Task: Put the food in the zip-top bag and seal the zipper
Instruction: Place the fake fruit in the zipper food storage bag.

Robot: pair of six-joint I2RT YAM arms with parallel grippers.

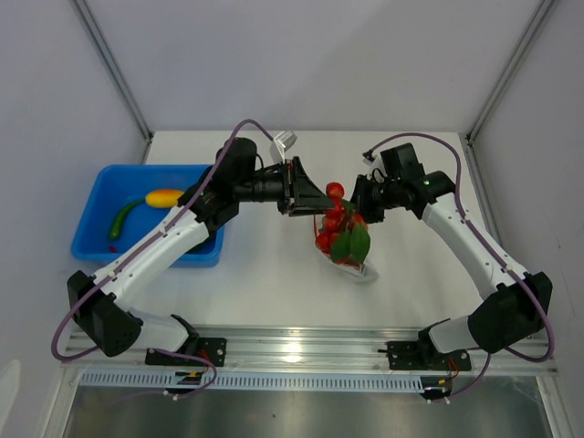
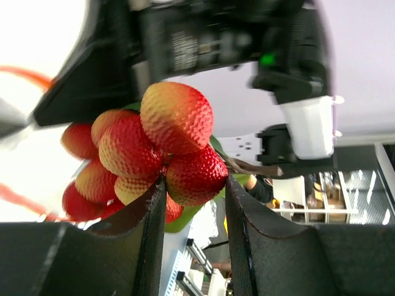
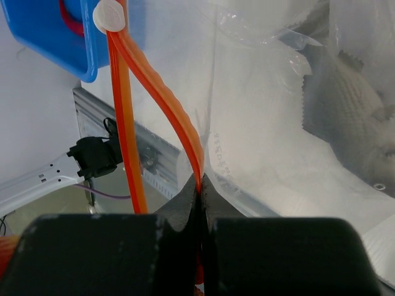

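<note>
Open table (image 1: 265,283) along the front rail (image 1: 301,342) and behind the bag (image 1: 360,269). Crowded at centre: left gripper (image 1: 324,199) and right gripper (image 3: 200,185) almost nose to nose above the bag, no room between left fingers (image 2: 148,246), packed with lychees (image 2: 176,117). Tray's (image 1: 91,224) right side barred by left arm (image 1: 173,239); left half reachable from above.
</note>
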